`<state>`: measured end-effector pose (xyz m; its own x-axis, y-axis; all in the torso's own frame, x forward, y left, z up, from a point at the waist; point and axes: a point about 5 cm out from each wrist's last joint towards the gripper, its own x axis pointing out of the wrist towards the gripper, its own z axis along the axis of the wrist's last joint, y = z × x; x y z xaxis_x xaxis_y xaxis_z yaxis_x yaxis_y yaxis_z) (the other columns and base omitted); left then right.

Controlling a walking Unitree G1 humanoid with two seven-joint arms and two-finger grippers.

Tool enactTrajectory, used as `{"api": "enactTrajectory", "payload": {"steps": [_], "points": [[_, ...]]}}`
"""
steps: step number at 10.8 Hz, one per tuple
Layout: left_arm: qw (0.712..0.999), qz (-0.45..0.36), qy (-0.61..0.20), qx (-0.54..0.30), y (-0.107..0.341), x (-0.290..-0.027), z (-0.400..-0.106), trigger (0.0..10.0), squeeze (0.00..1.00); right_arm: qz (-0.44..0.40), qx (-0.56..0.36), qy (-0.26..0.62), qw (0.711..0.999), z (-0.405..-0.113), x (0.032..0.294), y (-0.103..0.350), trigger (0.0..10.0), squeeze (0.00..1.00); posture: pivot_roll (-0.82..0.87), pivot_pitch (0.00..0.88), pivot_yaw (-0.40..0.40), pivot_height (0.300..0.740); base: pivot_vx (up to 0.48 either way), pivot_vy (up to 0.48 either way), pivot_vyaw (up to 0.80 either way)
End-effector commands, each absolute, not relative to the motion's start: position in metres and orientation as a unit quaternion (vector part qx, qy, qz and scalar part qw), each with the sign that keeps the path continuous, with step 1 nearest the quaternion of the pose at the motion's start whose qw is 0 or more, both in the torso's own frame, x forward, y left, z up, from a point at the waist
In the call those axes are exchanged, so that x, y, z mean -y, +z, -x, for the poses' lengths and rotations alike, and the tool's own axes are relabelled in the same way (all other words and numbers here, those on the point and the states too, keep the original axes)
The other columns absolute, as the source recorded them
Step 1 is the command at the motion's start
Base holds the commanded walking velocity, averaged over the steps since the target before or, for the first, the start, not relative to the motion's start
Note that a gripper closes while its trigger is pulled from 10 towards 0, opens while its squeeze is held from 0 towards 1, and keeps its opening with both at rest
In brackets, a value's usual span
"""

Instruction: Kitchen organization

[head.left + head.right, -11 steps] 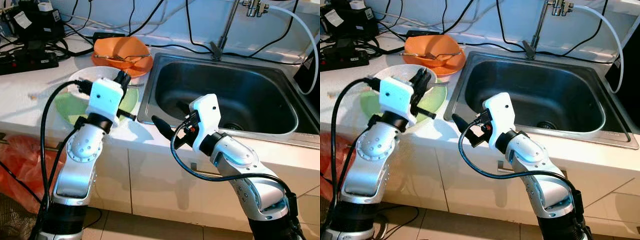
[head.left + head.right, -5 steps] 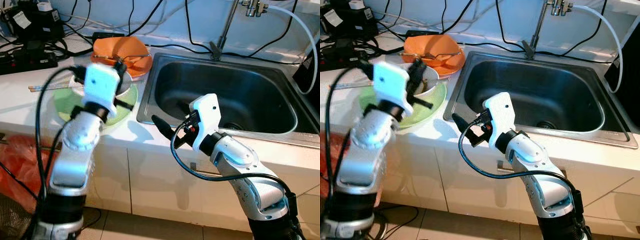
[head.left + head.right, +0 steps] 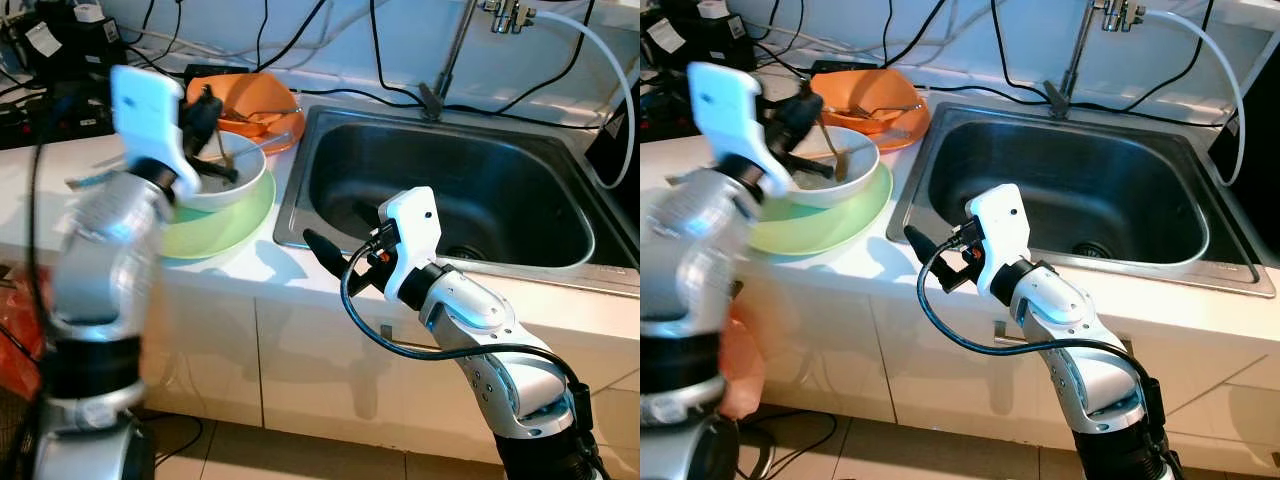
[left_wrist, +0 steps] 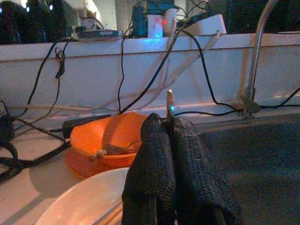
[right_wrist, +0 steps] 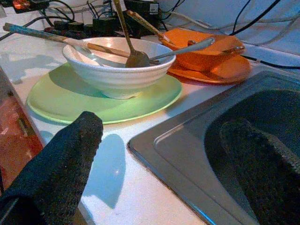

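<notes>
Left gripper [image 4: 171, 136] pinching one spoon [image 5: 129, 42] over one white bowl [image 5: 115, 65], right gripper [image 5: 164, 154] spread.

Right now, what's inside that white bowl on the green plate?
The white bowl holds a spoon, chopsticks and another utensil handle. The left end effector pinches the spoon's handle. The bowl's bottom is hidden.

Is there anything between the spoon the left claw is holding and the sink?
Nothing visible blocks it. The left claw pinches a spoon over the white bowl; beyond the bowl's rim only the green plate's edge and bare counter lie before the sink.
</notes>
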<state>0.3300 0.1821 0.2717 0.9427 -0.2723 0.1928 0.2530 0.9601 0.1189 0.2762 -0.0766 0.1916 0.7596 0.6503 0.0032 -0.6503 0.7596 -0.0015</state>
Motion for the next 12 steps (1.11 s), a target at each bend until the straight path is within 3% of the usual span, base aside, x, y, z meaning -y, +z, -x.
{"api": "enactTrajectory", "payload": {"steps": [1,4,9,12], "points": [[0.983,-0.037,-0.159,0.078,0.269,-0.179,-0.333,0.0,0.00,0.002,0.007,0.337,0.942,-0.279,0.081,0.193,10.0,0.00,0.08,0.017,-0.068,0.740,0.000,0.000,0.00],[0.979,-0.013,-0.192,0.060,0.279,-0.184,-0.332,0.0,0.00,0.001,0.006,0.337,0.942,-0.279,0.080,0.192,10.0,0.00,0.08,0.025,-0.069,0.740,0.000,0.000,0.00],[0.939,0.173,-0.287,0.071,0.305,-0.180,-0.325,0.0,0.00,0.001,0.003,0.336,0.942,-0.276,0.080,0.190,10.0,0.00,0.08,0.033,-0.067,0.740,0.000,0.000,0.00],[0.937,0.186,-0.287,0.069,0.310,-0.184,-0.324,0.0,0.00,0.000,-0.001,0.336,0.942,-0.276,0.080,0.189,10.0,0.00,0.08,0.038,-0.070,0.740,0.000,0.000,0.00]]}}
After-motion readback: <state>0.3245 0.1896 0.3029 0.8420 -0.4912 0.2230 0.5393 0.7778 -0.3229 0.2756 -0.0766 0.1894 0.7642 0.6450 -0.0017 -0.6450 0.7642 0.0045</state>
